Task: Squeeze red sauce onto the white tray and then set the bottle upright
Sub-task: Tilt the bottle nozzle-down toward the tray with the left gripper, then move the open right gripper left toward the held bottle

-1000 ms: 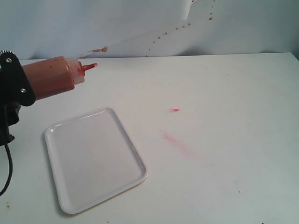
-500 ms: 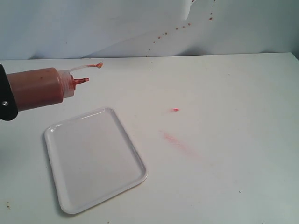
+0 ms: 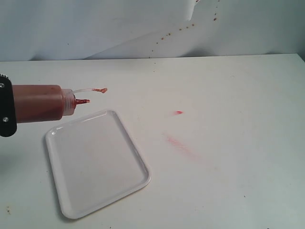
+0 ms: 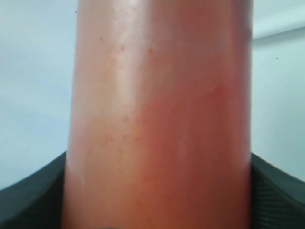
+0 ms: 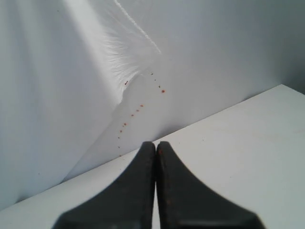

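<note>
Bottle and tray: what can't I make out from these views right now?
- Exterior view: the base of the bottle and most of the left gripper are cut off by the frame's left edge.
- Left wrist view: the bottle's body fills the middle of the frame, hiding its nozzle; only an edge of the white tray shows.
- Right wrist view: the right gripper, shut, faces the backdrop; it's outside the exterior view, so its place is unknown.

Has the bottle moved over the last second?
Yes. In the exterior view the bottle has dropped toward the white tray, which has stayed put; its nozzle is now close above the tray's far rim.
</note>
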You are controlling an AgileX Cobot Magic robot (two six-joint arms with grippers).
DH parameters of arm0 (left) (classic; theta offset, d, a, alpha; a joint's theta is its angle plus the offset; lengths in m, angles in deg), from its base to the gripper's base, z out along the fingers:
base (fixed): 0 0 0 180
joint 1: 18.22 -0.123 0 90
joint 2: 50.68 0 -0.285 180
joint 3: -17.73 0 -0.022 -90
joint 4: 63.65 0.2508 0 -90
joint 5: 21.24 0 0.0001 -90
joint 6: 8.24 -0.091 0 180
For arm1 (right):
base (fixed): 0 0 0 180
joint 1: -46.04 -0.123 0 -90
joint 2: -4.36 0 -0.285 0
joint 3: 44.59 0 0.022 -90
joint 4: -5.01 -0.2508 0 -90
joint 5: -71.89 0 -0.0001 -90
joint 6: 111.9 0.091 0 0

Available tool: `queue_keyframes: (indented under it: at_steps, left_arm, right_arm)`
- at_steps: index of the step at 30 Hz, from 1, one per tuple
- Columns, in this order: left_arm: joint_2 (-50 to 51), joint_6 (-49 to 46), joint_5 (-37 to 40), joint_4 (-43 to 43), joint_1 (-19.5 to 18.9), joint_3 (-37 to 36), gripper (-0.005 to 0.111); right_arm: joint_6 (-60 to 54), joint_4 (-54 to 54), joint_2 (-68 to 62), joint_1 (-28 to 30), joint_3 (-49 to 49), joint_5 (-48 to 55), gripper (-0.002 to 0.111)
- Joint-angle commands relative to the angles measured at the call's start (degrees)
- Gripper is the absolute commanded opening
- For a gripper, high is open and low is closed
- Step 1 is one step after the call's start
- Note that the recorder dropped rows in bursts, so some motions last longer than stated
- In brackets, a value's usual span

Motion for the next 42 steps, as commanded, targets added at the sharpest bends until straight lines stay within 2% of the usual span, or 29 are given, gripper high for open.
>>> queue_keyframes:
  at_steps: [1,3,7,14,16,18,22,25,28,32,35,42]
  left_arm:
    - [-0.79,0.46,-1.36,-0.01,-0.08,0.08,0.000]
    - [-0.79,0.46,-1.36,-0.01,-0.08,0.08,0.000]
    - [-0.79,-1.73,-1.34,-0.01,-0.08,0.08,0.000]
    - [-0.79,-3.06,-1.23,-0.01,-0.08,0.08,0.000]
    - [-0.79,-4.09,-1.23,-0.01,-0.08,0.08,0.000]
    - [-0.79,-4.09,-1.23,-0.01,-0.08,0.08,0.000]
    - [-0.79,-4.09,-1.23,-0.01,-0.08,0.08,0.000]
    - [-0.79,-4.09,-1.23,-0.01,-0.08,0.08,0.000]
    - [-0.79,-4.34,-1.23,-0.01,-0.08,0.08,0.000]
    - [-0.79,-5.74,-0.96,-0.01,-0.08,0.08,0.000]
    - [-0.79,-5.74,-0.79,-0.01,-0.08,0.08,0.000]
    - [-0.79,-5.74,-1.24,1.84,-0.08,0.08,0.000]
  right_arm:
    - [-0.54,-1.36,0.37,-0.05,-0.17,0.18,0.000]
    - [-0.54,-3.07,0.37,-0.05,-0.17,0.33,0.000]
    - [-0.54,-14.37,0.37,-0.05,-0.17,0.33,0.000]
    - [-4.94,-17.13,0.37,-0.05,1.71,8.67,0.000]
    - [-12.51,-21.62,0.37,-0.05,4.39,12.19,0.000]
    - [-23.56,-30.53,0.37,-0.05,7.14,16.24,0.000]
    - [-56.54,-54.19,-1.26,-0.05,11.31,28.20,0.000]
    - [-75.35,-64.14,-6.28,-0.05,12.52,36.49,0.000]
    - [-84.91,-64.43,-15.17,-0.05,12.64,37.57,0.000]
    - [-87.39,-64.43,-32.04,-0.05,13.64,45.59,0.000]
    - [-92.12,-64.43,-45.09,-0.05,18.08,56.93,0.000]
    - [-92.86,-64.43,-62.55,-0.05,24.66,66.71,0.000]
